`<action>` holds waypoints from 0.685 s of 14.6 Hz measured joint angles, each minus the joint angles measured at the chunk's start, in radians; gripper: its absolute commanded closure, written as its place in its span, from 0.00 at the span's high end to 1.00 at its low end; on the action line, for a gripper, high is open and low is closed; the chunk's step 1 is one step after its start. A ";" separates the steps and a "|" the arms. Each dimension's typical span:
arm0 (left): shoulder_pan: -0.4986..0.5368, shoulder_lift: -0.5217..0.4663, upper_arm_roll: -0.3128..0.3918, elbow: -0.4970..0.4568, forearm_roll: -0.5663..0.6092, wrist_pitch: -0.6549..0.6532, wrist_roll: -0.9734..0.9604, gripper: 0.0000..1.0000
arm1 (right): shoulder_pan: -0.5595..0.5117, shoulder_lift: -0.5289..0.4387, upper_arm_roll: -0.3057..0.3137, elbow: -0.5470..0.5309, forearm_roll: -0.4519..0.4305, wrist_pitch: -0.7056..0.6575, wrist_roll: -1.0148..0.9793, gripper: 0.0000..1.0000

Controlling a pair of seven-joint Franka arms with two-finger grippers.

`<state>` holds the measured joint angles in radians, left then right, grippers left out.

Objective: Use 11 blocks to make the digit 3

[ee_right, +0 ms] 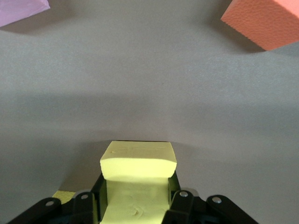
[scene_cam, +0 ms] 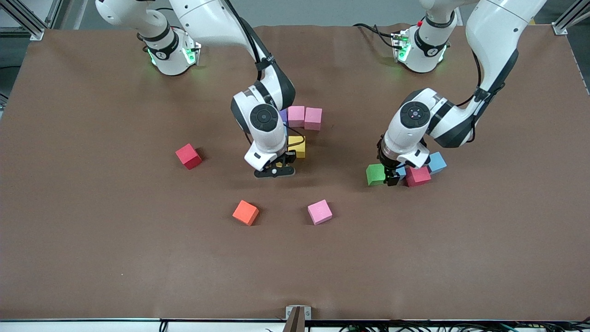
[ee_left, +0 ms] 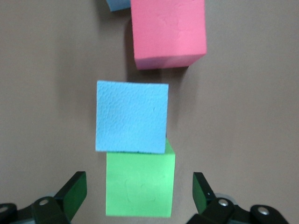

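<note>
Orange cube and pink cube lowest, centre frame.
Right hand, mid-frame, clamps yellow cube; left hand, centre-right, spread wide over green cube beside blue cube.

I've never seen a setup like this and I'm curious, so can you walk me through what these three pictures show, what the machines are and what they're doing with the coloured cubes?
Two white robot arms stand at a brown table, each ending in a two-fingered claw. The wide picture comes from a high camera facing them; the other two come from cameras on each arm's wrist.

The right claw is shut on a yellow cube, low over the table. The left claw is open, its fingers either side of a green cube that touches a light blue cube.

Foam cubes are scattered about: two pink cubes side by side near the middle, another yellow cube nearer the front camera than they are, a red cube, an orange cube and a lone pink cube.
</note>
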<state>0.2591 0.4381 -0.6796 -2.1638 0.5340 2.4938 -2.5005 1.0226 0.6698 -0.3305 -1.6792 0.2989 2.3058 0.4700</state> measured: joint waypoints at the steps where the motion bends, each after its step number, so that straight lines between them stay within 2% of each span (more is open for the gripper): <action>1: 0.004 0.005 0.000 -0.003 0.015 0.002 0.001 1.00 | 0.001 0.000 0.000 0.000 0.000 0.000 0.005 0.02; 9: 0.014 0.059 0.000 -0.005 0.036 0.026 0.001 1.00 | 0.005 0.008 0.001 0.000 0.000 0.001 0.021 0.02; 10: 0.014 0.064 0.000 -0.004 0.036 0.028 0.001 0.92 | 0.005 0.009 0.001 0.000 0.000 0.002 0.021 0.02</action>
<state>0.2726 0.5017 -0.6795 -2.1675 0.5697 2.5221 -2.4990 1.0279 0.6791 -0.3299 -1.6788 0.2990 2.3080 0.4910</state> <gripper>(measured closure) 0.000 0.471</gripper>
